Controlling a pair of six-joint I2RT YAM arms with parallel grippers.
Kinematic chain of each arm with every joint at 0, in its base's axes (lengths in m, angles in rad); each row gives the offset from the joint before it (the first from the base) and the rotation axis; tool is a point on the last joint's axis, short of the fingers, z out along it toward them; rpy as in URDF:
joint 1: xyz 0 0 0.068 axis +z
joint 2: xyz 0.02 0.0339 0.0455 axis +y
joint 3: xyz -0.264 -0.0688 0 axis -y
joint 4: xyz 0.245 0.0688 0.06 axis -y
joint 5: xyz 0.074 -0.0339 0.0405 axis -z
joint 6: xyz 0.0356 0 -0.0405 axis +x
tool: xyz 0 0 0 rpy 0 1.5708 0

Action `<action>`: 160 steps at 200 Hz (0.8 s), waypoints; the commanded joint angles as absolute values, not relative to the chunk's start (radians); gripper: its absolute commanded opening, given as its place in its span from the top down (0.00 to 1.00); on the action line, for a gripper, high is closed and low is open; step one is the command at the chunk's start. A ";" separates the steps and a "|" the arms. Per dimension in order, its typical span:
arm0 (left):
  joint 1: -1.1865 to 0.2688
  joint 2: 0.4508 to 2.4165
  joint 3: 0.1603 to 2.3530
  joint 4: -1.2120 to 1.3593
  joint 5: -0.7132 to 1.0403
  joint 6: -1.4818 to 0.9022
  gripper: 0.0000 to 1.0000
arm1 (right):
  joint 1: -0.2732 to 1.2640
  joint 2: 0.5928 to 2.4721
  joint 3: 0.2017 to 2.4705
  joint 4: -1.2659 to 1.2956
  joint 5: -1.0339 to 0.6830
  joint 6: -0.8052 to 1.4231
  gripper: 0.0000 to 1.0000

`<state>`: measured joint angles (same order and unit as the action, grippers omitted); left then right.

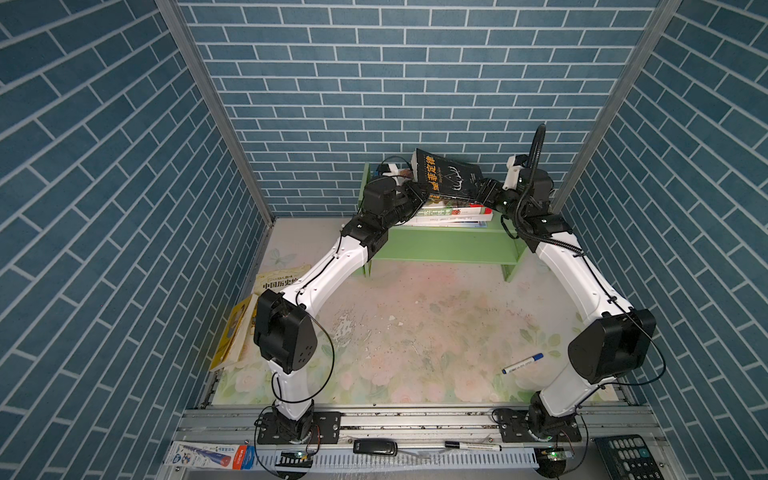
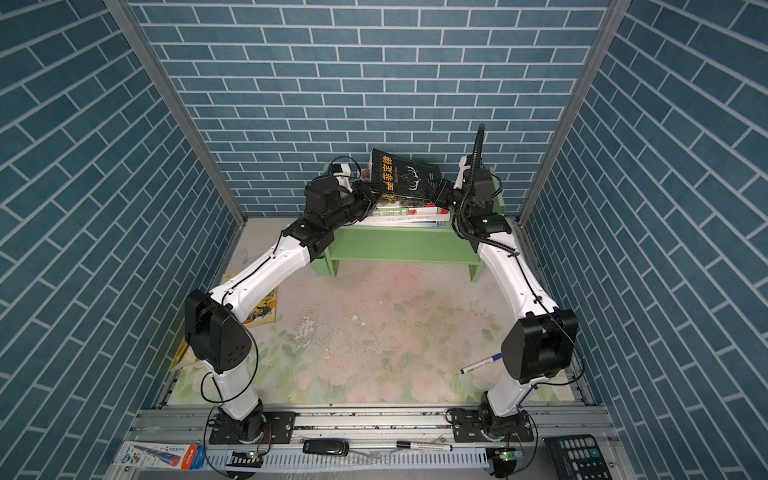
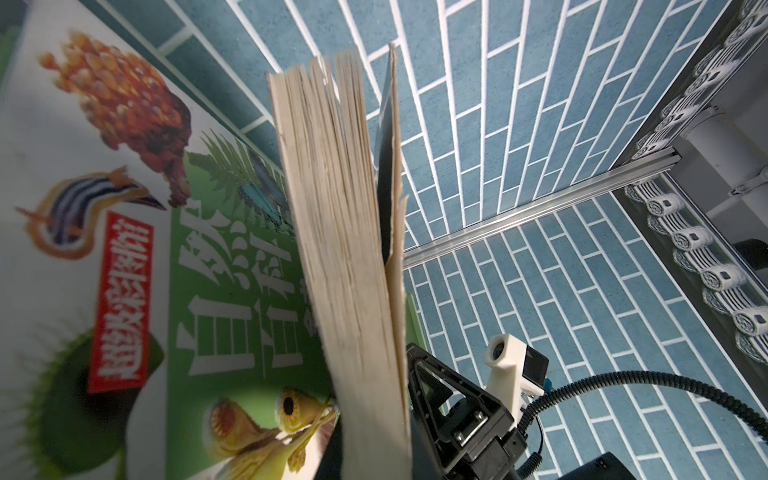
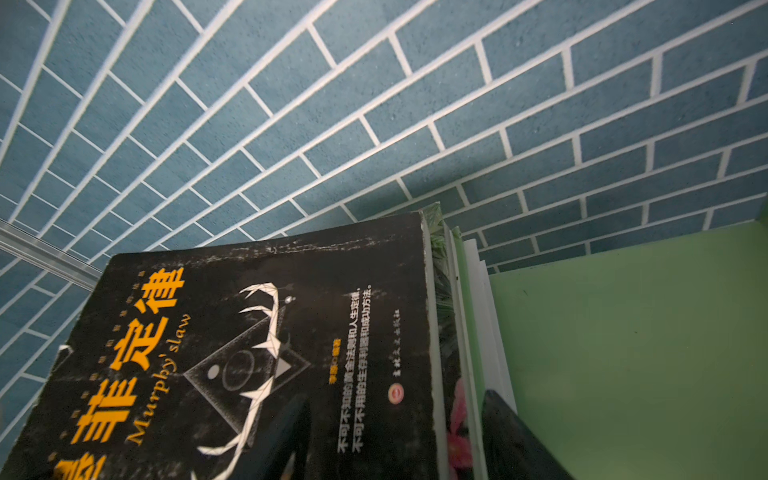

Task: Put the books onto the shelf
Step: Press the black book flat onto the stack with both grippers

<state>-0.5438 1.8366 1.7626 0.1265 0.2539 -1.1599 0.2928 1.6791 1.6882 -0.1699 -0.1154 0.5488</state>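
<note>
Stack (image 1: 453, 216) already on shelf (image 1: 449, 245), black book (image 1: 451, 176) tilted atop it, pinched by left gripper (image 1: 417, 192), right gripper (image 1: 478, 188) jaws wide astride its edge; two yellow books (image 1: 232, 332) wait on table (image 1: 415, 332).

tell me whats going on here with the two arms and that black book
Both arms are up at the green shelf. The left claw appears to pinch one end of the black book, holding it tilted over a stack of books that lies on the shelf. The right claw sits open at the book's other end. A yellow book and a cream book lie on the table, not yet shelved.
</note>
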 commanded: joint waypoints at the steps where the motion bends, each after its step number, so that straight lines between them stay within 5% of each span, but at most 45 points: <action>1: -0.531 1.787 1.750 0.157 0.242 -1.136 0.95 | 0.312 1.704 1.733 -0.218 -0.066 0.477 0.35; 56: -0.528 1.775 1.740 0.119 0.245 -1.133 0.78 | 0.321 1.706 1.719 -0.264 0.001 0.426 0.36; 127: -0.517 1.737 1.719 0.061 0.227 -1.112 0.41 | 0.325 1.685 1.634 -0.236 0.058 0.407 0.37; 160: -0.506 1.711 1.689 0.058 0.226 -1.108 0.35 | 0.325 1.689 1.632 -0.239 0.072 0.403 0.37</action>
<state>-0.5217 1.7653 1.7088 0.0376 0.2417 -1.1297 0.3225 1.6852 1.6669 -0.1646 0.0246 0.4656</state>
